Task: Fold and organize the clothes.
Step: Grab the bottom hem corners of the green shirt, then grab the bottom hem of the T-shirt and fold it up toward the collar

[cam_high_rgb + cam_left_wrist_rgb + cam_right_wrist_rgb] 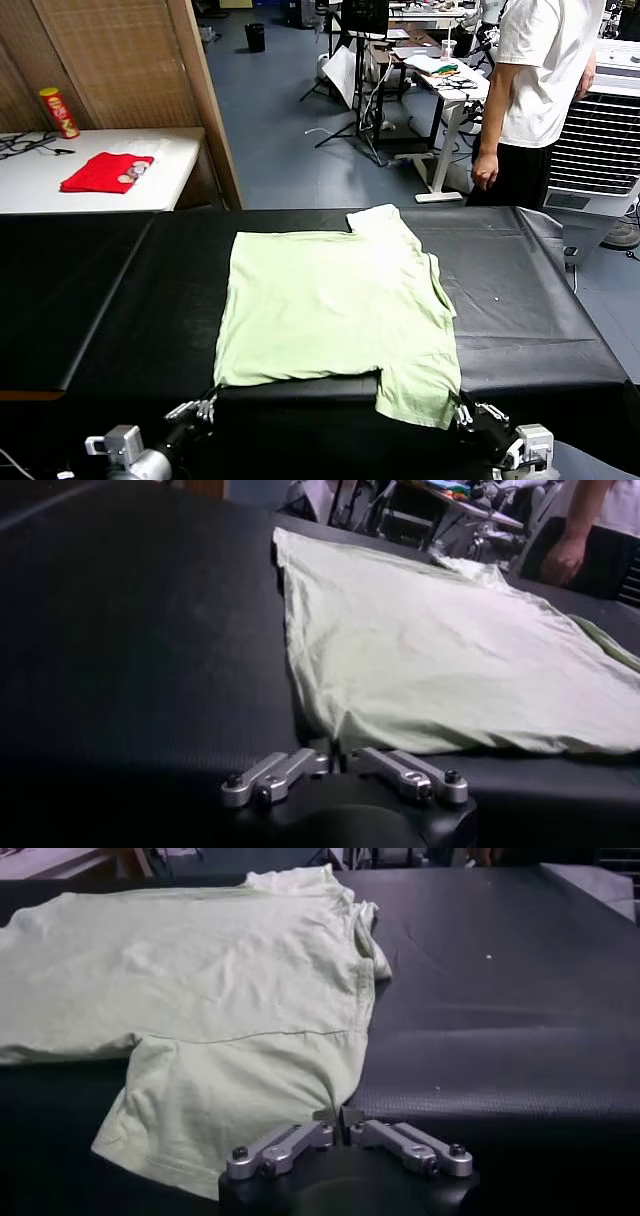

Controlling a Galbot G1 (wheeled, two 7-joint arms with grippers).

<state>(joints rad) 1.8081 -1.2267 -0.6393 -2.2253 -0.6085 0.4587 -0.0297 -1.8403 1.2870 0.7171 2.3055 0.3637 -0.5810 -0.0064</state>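
With both pincers closed, the left pincer (343, 752) on the T-shirt's (335, 305) near corner and the right pincer (340, 1116) on its sleeve edge, lift together evenly and fold away across the table (520, 300).

no readable text anywhere. red-and-yellow can (58, 110) on the side table (170, 160), far ahead-left of the left claw (205, 408), has a label but it's illegible.
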